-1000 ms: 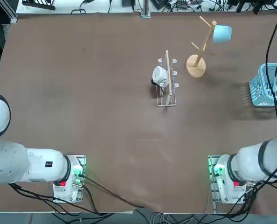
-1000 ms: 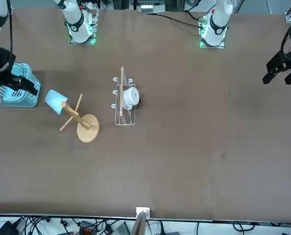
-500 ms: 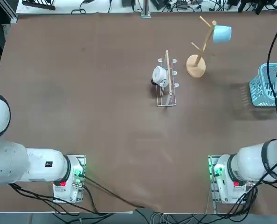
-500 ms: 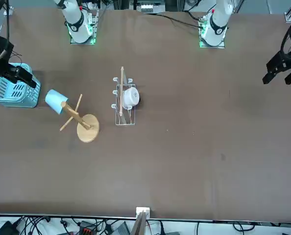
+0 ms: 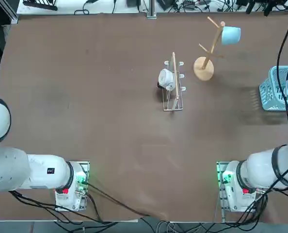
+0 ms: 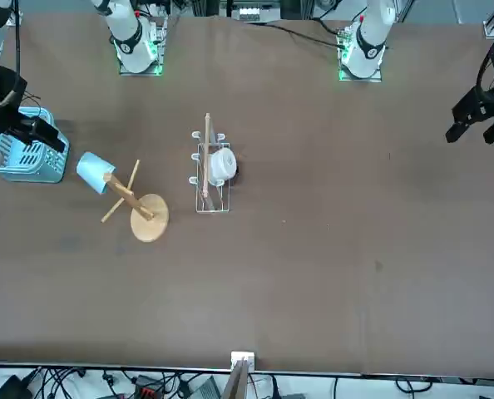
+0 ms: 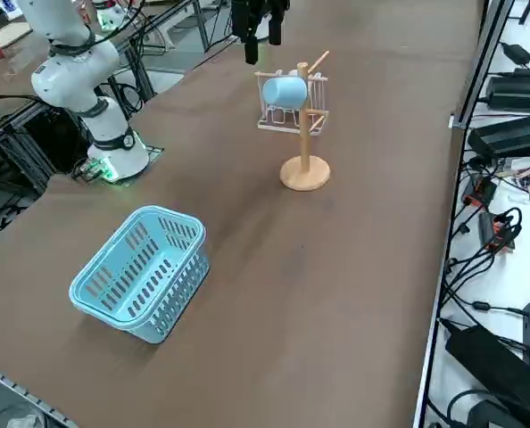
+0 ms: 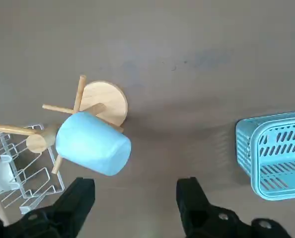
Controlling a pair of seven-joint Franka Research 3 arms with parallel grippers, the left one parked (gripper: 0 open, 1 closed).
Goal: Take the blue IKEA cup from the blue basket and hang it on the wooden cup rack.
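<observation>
The small light-blue plastic cup (image 8: 93,144) hangs on a peg of the pale wooden tree-shaped rack (image 7: 303,134) – far right on the brown table (image 5: 110,121). The right pincer (image 8: 136,203) hovers high above, fingers spread, holding nothing. The light-blue slotted basket (image 7: 140,272) stands near the right edge.

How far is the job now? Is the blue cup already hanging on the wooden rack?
Done: the blue cup hangs on the wooden rack; the blue basket is empty. In hand: nothing, the right gripper is open, fingers apart, above the table. Left: apparently only retreating.
</observation>
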